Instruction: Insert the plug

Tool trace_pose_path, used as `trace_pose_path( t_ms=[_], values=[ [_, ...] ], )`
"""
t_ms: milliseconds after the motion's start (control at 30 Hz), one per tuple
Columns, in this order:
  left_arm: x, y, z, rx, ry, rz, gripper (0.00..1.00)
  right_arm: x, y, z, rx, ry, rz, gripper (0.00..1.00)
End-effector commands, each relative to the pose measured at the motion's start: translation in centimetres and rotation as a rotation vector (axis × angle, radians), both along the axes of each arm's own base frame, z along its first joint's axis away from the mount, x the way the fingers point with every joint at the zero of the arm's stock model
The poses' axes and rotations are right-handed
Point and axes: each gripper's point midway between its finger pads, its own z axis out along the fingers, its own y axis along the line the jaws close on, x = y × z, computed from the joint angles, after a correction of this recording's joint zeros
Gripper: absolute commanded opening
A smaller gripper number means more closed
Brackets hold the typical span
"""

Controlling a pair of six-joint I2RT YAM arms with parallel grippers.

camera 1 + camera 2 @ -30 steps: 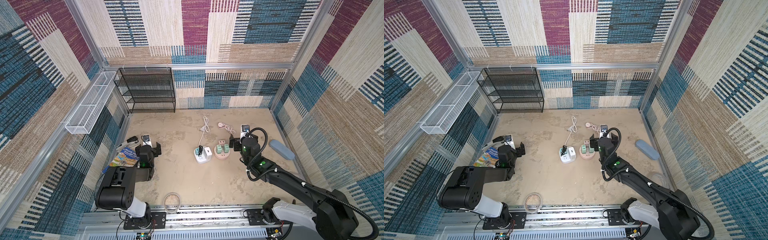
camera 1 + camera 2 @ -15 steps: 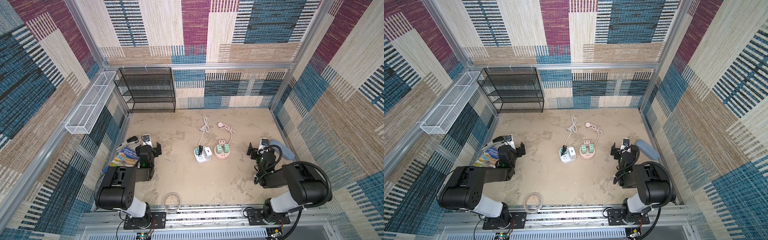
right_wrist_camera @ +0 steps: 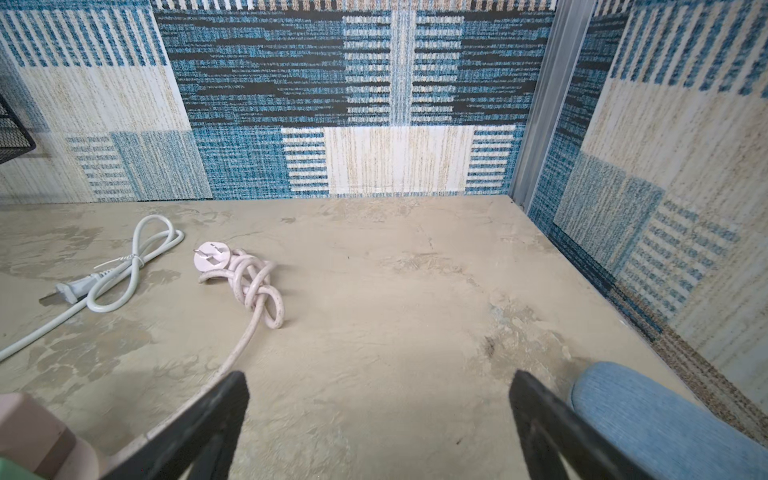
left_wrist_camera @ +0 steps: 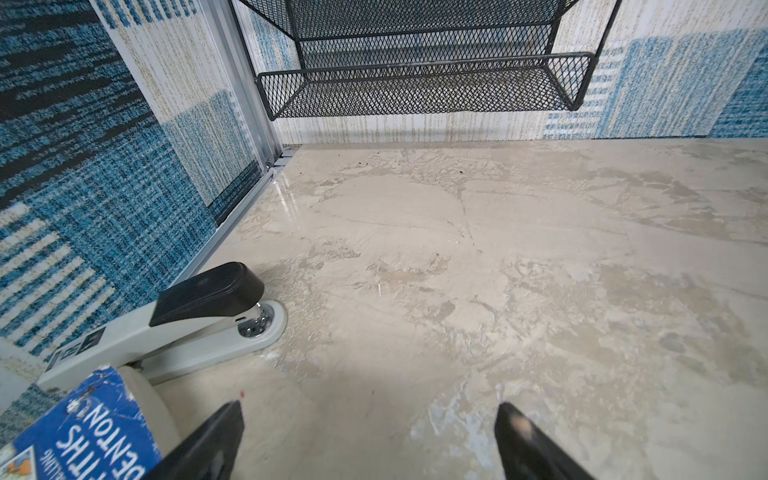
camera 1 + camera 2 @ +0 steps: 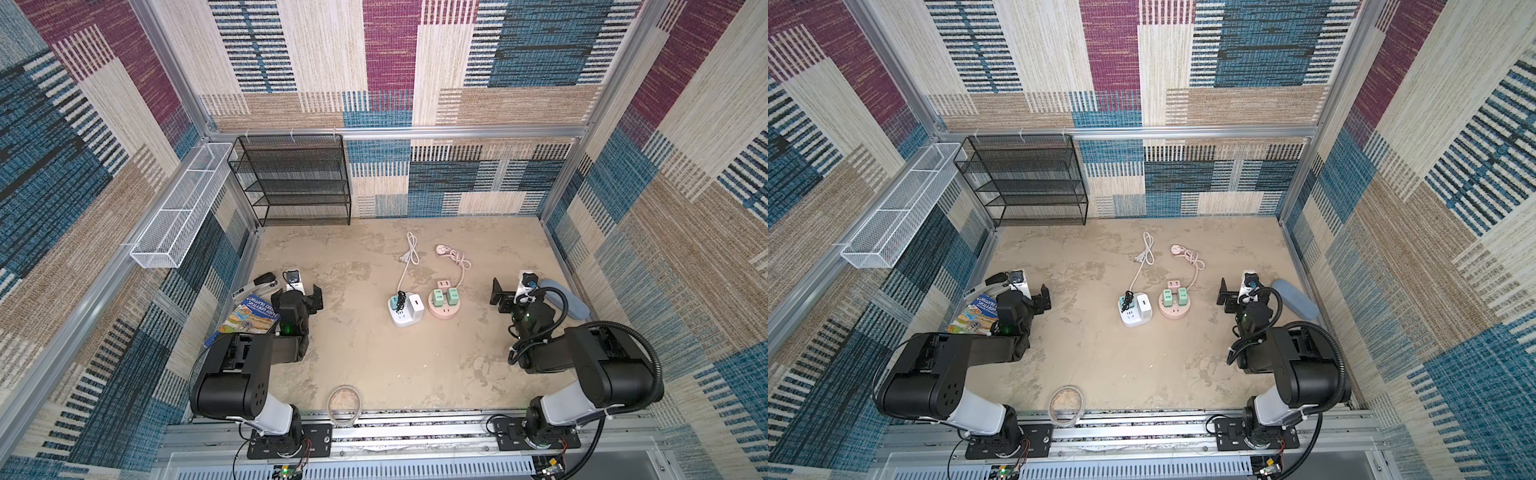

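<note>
– What do we see left?
– A stapler (image 4: pixel 166 328) just beside a blue booklet (image 5: pixel 249 318); behind, a black mesh rack (image 5: pixel 297 183).
– And right we see a blue fabric pouch (image 5: pixel 575 303).

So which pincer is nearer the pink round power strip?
Right. The right pincer hovers beside the pink round power strip, on its right; the left pincer is farther off on its left, past the white power strip.
</note>
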Motion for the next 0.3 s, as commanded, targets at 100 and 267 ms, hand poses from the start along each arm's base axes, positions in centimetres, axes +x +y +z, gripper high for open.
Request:
trace_pose_path(
  t_ms=[100, 267],
  values=[
    [0.2, -0.05, 0.19, -0.012, -0.008, 0.0, 0.99, 0.9, 0.18, 0.77, 0.019, -0.022, 0.017, 1.0],
    [0.2, -0.04, 0.23, -0.012, -0.009, 0.0, 0.99, 0.23, 0.2, 1.21, 0.016, -0.046, 0.019, 1.0]
  ],
)
